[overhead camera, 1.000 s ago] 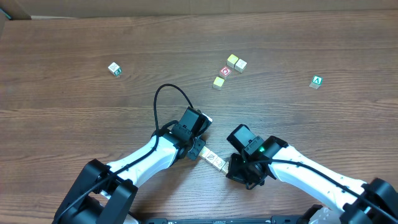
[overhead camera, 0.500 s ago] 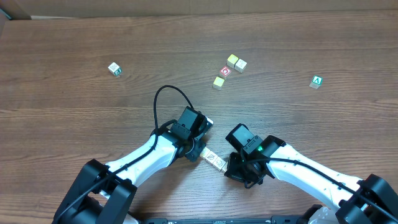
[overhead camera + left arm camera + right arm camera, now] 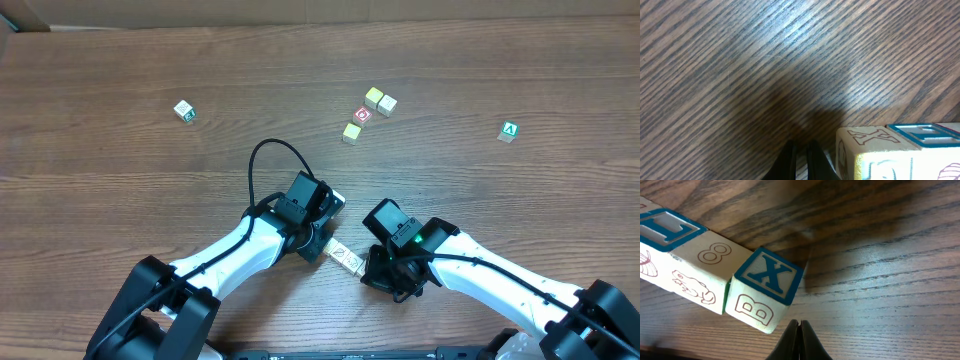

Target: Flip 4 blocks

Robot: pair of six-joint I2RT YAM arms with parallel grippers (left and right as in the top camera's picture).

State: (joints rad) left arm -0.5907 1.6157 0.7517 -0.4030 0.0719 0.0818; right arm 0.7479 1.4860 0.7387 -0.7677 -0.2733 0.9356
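A short row of cream blocks (image 3: 344,258) lies end to end between my two grippers. The right wrist view shows three of them: a teal-topped one (image 3: 670,230), one marked "8" (image 3: 710,260) and an end cube (image 3: 765,287) with a teal X on top and a B on its side. My right gripper (image 3: 799,329) is shut and empty, just below that cube's corner. My left gripper (image 3: 801,152) is shut and empty, just left of the row's other end cube (image 3: 872,145). From overhead, the left gripper (image 3: 322,243) and right gripper (image 3: 366,270) flank the row.
Farther back lie a yellowish cube (image 3: 373,97), a cream cube (image 3: 387,104), a yellow-green cube (image 3: 352,131) and a red-faced cube (image 3: 363,114). A white cube (image 3: 183,110) sits far left and a green "A" cube (image 3: 510,130) far right. A black cable (image 3: 262,150) loops behind the left wrist.
The left gripper has edged slightly toward the near side, and the right gripper has barely moved. The row of blocks has not visibly moved.
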